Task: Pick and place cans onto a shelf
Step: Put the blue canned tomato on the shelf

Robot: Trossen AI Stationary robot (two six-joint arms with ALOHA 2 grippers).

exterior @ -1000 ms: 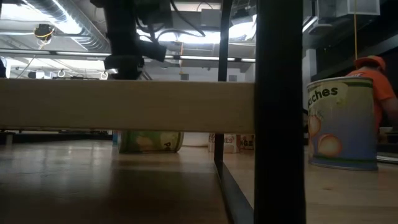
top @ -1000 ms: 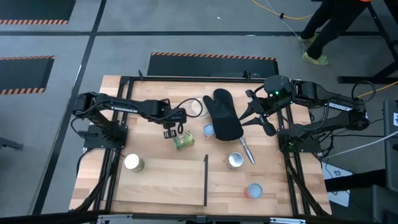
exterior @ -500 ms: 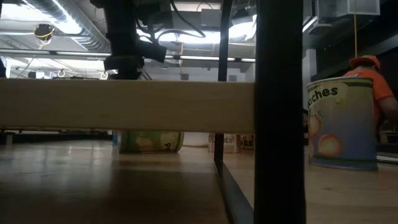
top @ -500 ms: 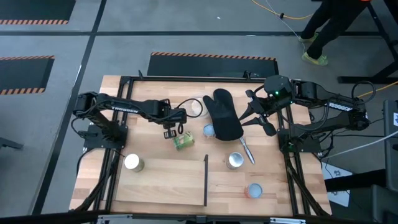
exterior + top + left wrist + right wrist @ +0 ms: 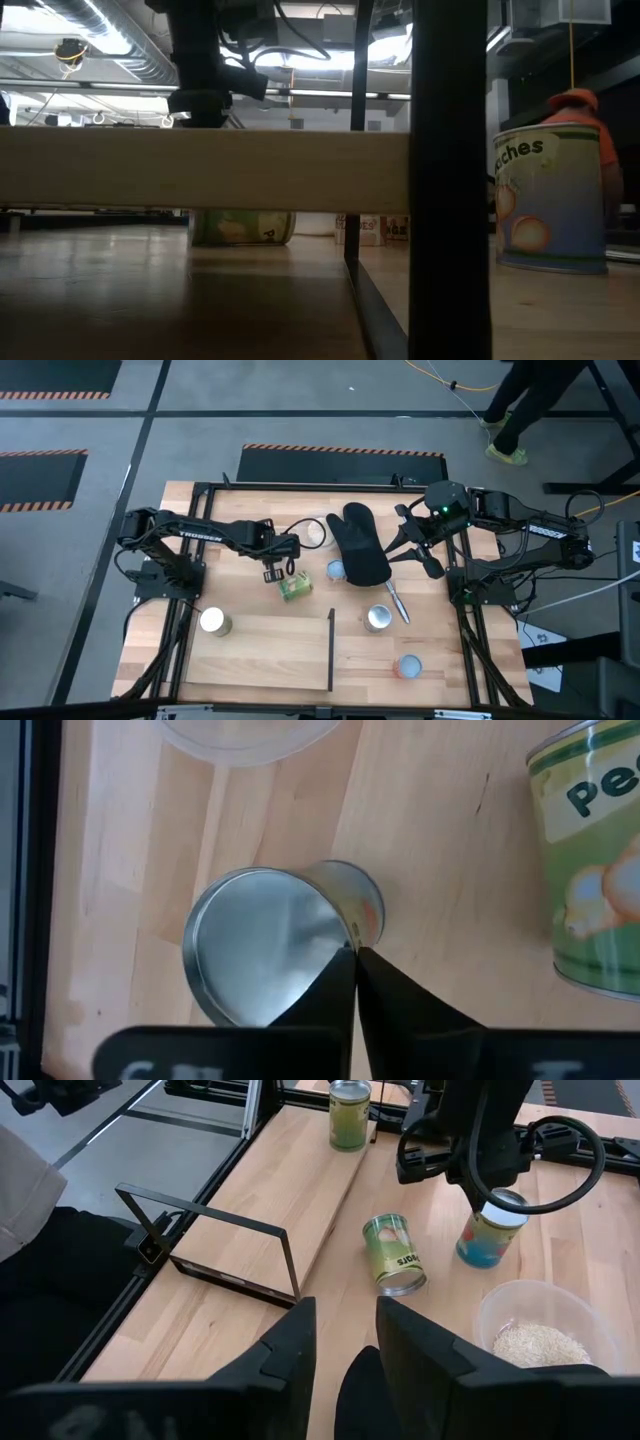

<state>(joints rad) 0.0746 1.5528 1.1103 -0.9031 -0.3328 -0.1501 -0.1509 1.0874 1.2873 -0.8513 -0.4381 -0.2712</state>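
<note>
My left gripper [image 5: 272, 570] hangs shut over an upright can with a blue label [image 5: 490, 1235] and a silvery top [image 5: 262, 942]. Beside it a green-labelled can [image 5: 295, 588] lies on its side. Other cans stand upright: a white-topped one [image 5: 215, 622], a pale blue one [image 5: 337, 570], a silvery one [image 5: 377, 618] and one near the front [image 5: 407, 666]. The shelf [image 5: 295, 1185] lies toward the near edge, its black strip [image 5: 331, 650] running front to back. My right gripper [image 5: 345, 1345] waits open, high at the right of the mitt. My left gripper points steeply down, and its shut fingertips [image 5: 352, 960] stand at the rim of the can's silvery top [image 5: 345, 925]. I cannot tell whether they touch the rim. The can stands upright on the table.
A black oven mitt [image 5: 362, 545] lies at the middle back, and a clear bowl of grains [image 5: 540, 1335] sits to its left. A metal utensil [image 5: 397, 602] lies by the silvery can. A person stands beyond the far right corner [image 5: 520, 405].
Neither arm has moved. A person in orange beyond the table has shifted a little in the low view.
</note>
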